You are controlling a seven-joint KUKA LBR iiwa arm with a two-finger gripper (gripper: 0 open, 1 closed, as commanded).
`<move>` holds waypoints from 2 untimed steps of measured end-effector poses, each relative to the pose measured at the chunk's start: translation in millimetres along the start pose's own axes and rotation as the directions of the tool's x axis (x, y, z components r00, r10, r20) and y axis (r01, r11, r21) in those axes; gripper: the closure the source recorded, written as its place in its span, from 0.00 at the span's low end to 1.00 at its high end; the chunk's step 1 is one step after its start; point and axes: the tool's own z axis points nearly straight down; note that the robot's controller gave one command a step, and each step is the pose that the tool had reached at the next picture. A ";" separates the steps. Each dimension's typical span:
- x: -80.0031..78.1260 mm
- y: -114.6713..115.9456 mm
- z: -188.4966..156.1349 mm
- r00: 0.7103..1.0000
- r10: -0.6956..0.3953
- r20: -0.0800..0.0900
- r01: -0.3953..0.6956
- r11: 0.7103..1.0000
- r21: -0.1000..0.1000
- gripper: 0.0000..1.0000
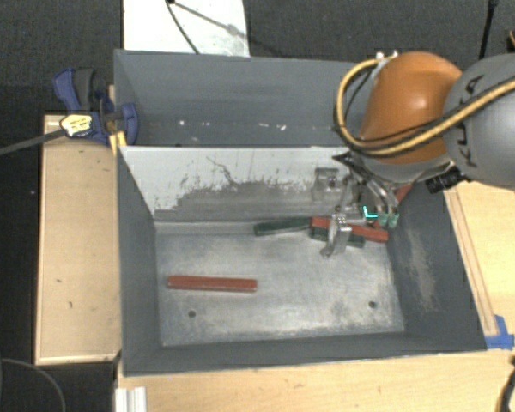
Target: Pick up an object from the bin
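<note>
A grey metal bin [240, 110] seen from above, its floor scuffed and scratched pale. The robot arm reaches in from the right, its wrist capped by a smooth, rounded orange cover [408, 101] looped with yellow and black cables. Dark lettering on the grey arm is cut off and cannot be read. The metal end effector [333, 245] hangs low over the floor's back right part, directly above a slim dark green piece [279, 227] and a red piece [371, 237] that lie end to end. Whether it is wide, narrow or holding either cannot be told. Well apart, toward the front left, a flat red-brown bar [212, 284] lies alone — long, straight and matt.
</note>
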 end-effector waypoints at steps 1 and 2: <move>51.2 95.0 48.7 0.991 -0.135 -0.001 0.135 0.991 -0.003 0.00; 50.2 134.8 114.5 0.972 -0.233 -0.001 0.233 0.972 -0.001 0.00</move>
